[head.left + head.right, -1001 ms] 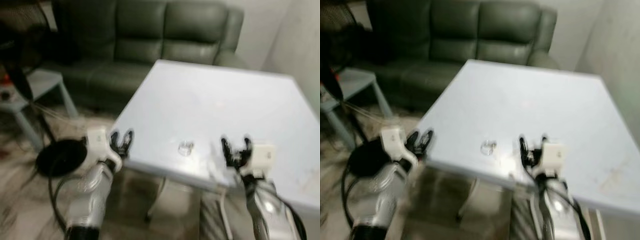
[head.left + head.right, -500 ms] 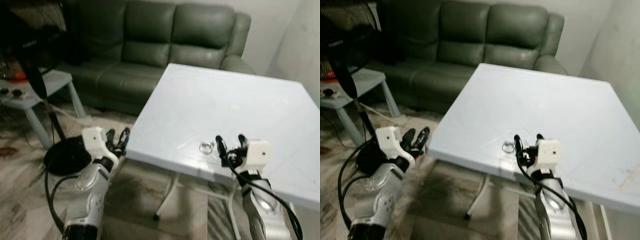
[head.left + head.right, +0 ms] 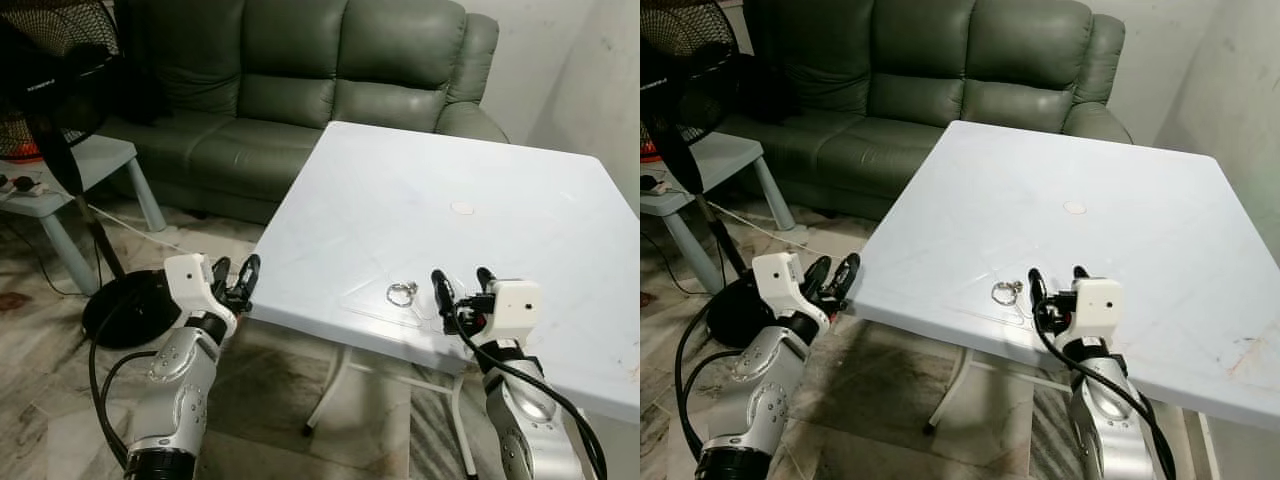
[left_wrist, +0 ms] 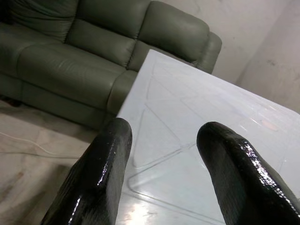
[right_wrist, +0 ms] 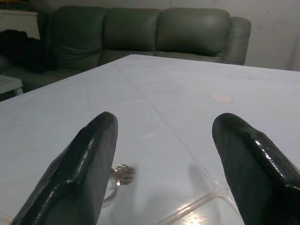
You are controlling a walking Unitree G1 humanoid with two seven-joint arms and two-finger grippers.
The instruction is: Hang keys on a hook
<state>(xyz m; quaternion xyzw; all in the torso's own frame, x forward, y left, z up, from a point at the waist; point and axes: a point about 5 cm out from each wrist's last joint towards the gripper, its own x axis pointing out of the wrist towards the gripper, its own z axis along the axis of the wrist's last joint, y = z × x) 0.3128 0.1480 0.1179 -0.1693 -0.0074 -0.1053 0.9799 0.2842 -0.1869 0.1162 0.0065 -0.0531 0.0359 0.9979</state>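
Soft, even room light keeps my head views sharp, with pale glare on the white table (image 3: 480,200) and my near fingertips (image 5: 79,173) blurred.

the camera has steadied facing the white table (image 3: 520,230), blur gone

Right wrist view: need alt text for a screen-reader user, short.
The right gripper, fingers open, hovers low over a white table, with a small metal key ring lying on the tabletop just beyond its one finger. A dark green sofa stands behind the table's far edge.
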